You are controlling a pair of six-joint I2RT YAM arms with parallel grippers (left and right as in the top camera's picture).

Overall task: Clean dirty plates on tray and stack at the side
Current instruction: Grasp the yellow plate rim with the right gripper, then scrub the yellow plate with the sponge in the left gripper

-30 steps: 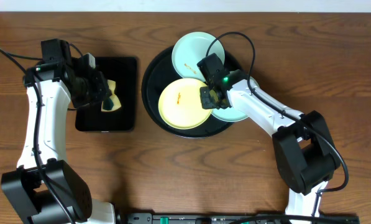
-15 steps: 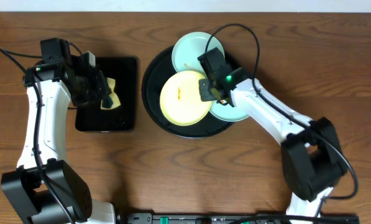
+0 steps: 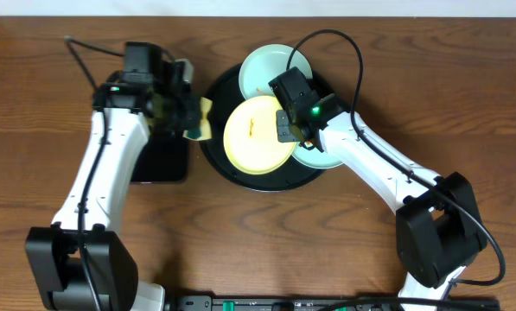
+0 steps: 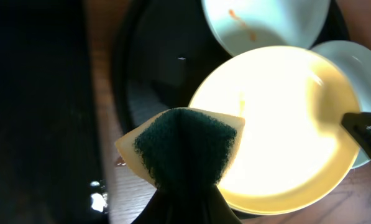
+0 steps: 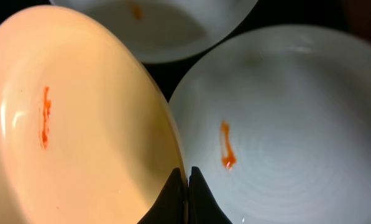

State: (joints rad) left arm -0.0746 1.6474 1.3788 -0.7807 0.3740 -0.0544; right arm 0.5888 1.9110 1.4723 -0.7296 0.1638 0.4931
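The pale yellow plate (image 3: 256, 138) has an orange smear and lies tilted on the round black tray (image 3: 213, 149). My right gripper (image 3: 285, 126) is shut on its right rim, which the right wrist view shows pinched between the fingers (image 5: 187, 186). One mint plate (image 3: 270, 67) lies at the tray's back. A second mint plate (image 3: 323, 158), with a smear (image 5: 225, 149), lies under my right arm. My left gripper (image 3: 187, 117) is shut on a yellow-and-green sponge (image 3: 200, 121) at the tray's left rim. In the left wrist view the sponge (image 4: 185, 146) hangs just left of the yellow plate (image 4: 284, 137).
A smaller rectangular black tray (image 3: 158, 162) lies left of the round tray, partly under my left arm. Bare wooden table surrounds both trays. My right arm's cable loops above the tray's right side.
My left arm has swung right from the rectangular tray, carrying the sponge to the round tray's left rim. My right gripper has lifted and tilted the yellow plate slightly.
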